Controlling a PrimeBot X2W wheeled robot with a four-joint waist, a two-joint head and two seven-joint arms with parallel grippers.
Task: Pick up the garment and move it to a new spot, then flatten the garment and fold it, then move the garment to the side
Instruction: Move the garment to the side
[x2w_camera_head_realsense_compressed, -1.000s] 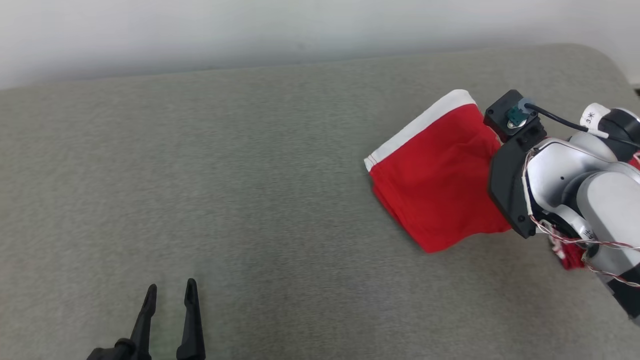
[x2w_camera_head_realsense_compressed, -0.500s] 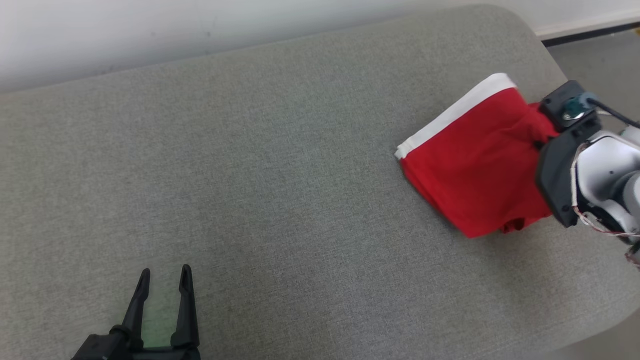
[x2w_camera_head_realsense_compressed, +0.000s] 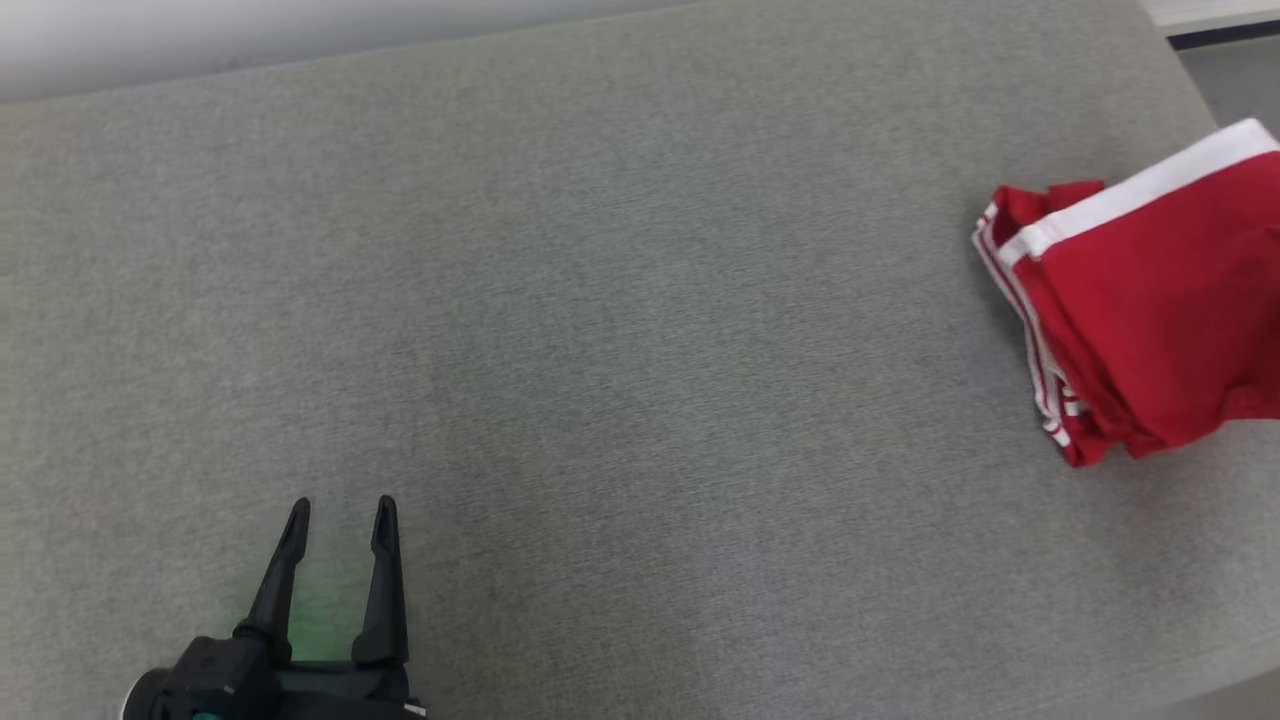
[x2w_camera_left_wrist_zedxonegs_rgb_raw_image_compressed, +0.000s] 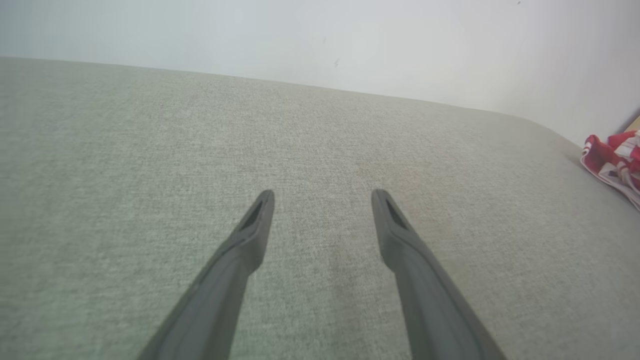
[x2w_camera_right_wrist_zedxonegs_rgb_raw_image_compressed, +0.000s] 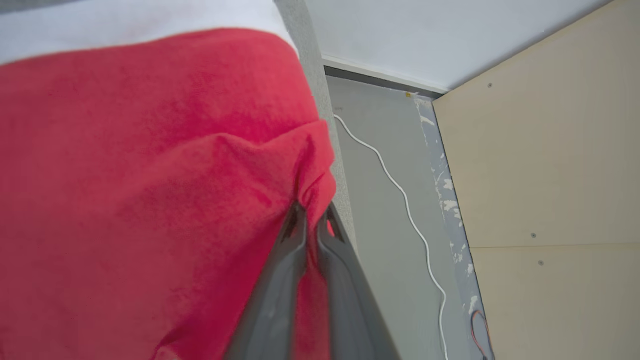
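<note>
The garment (x2w_camera_head_realsense_compressed: 1150, 300) is red with a white band and thin white side stripes, folded in layers at the far right of the grey cushioned surface (x2w_camera_head_realsense_compressed: 600, 300). In the left wrist view a small red and white part of the garment (x2w_camera_left_wrist_zedxonegs_rgb_raw_image_compressed: 612, 157) shows at the right edge. Up close, my right gripper (x2w_camera_right_wrist_zedxonegs_rgb_raw_image_compressed: 311, 210) is shut on a pinched fold of the garment (x2w_camera_right_wrist_zedxonegs_rgb_raw_image_compressed: 150, 190). My left gripper (x2w_camera_head_realsense_compressed: 340, 510) stands open at the lower left, well away from the cloth, and the left gripper (x2w_camera_left_wrist_zedxonegs_rgb_raw_image_compressed: 322, 197) has nothing between its fingers.
The surface's right edge drops to a grey floor (x2w_camera_right_wrist_zedxonegs_rgb_raw_image_compressed: 390, 200) with a white cable (x2w_camera_right_wrist_zedxonegs_rgb_raw_image_compressed: 400, 190) lying on it, beside a beige panel (x2w_camera_right_wrist_zedxonegs_rgb_raw_image_compressed: 550, 175). A pale wall (x2w_camera_left_wrist_zedxonegs_rgb_raw_image_compressed: 300, 40) runs behind the surface.
The garment has been carried rightward across the surface, its layered striped edge now showing. The right arm has left the head view, which has itself shifted. The left gripper stays open at the lower left.
</note>
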